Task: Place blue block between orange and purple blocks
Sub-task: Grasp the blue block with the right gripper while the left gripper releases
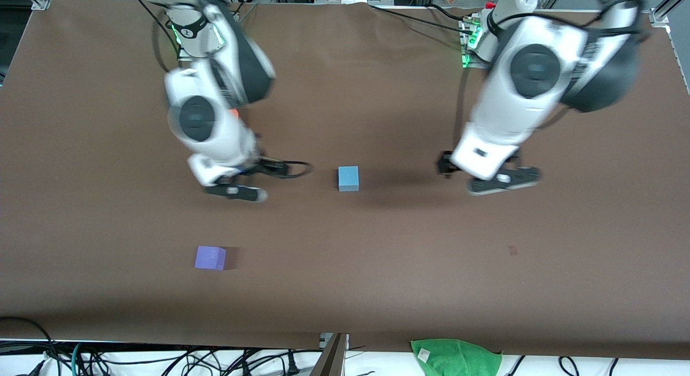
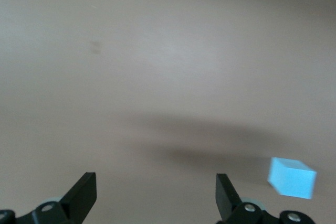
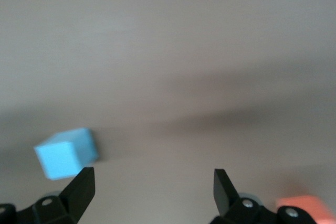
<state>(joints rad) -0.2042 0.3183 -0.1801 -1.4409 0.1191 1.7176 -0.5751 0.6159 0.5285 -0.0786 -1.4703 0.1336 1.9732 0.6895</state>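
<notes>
The sky-blue block [image 1: 348, 178] sits on the brown table [image 1: 345, 290] near its middle, between the two arms. The purple block [image 1: 210, 257] lies nearer the front camera, toward the right arm's end. The orange block [image 3: 307, 207] shows in the right wrist view; in the front view only a sliver of it [image 1: 233, 113] shows past the right arm. My right gripper [image 1: 253, 180] is open and empty, high over the table beside the blue block [image 3: 65, 153]. My left gripper [image 1: 485, 176] is open and empty too, with the blue block [image 2: 292, 178] off to one side.
A green cloth [image 1: 455, 357] lies past the table's edge nearest the front camera. A small dark mark [image 1: 512, 250] is on the table toward the left arm's end. Cables run along that near edge.
</notes>
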